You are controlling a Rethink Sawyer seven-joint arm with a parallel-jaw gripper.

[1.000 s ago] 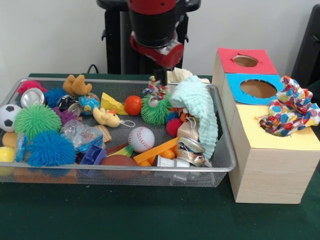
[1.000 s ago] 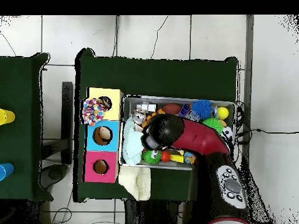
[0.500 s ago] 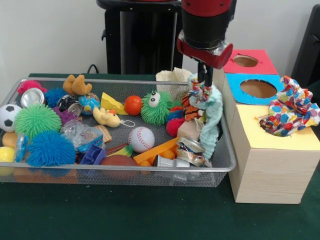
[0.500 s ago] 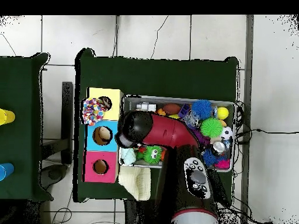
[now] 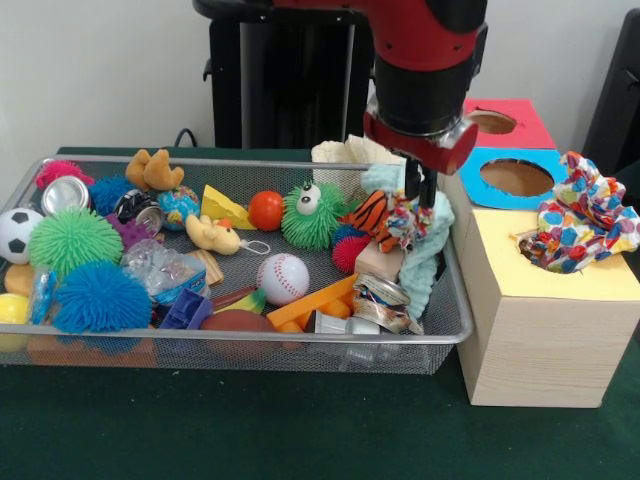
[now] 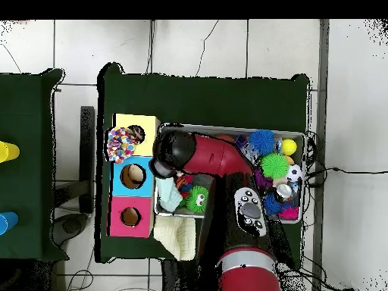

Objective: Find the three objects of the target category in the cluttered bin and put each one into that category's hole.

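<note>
My gripper (image 5: 420, 193) hangs over the right end of the wire mesh bin (image 5: 240, 345), shut on a small multicoloured cloth (image 5: 406, 220) that dangles from it. An orange striped toy (image 5: 369, 212) sits just left of that cloth. A mint green cloth (image 5: 428, 255) drapes over the bin's right wall below it. Another dotted colourful cloth (image 5: 577, 215) lies bunched at the hole of the yellow box (image 5: 560, 280). In the overhead view the arm's head (image 6: 171, 154) covers the gripper, beside the dotted cloth (image 6: 120, 144) on the yellow box (image 6: 145, 123).
Blue box hole (image 5: 517, 177) and red box hole (image 5: 490, 122) are open behind the yellow box. The bin holds spiky balls, a baseball (image 5: 283, 277), a green googly-eyed ball (image 5: 310, 215), cans and plush toys. A white cloth (image 6: 180, 236) lies on the table outside the bin.
The arm has swung from the bin's middle toward the boxes, lifting the multicoloured cloth with it. The mint cloth has slid down against the bin's right wall.
</note>
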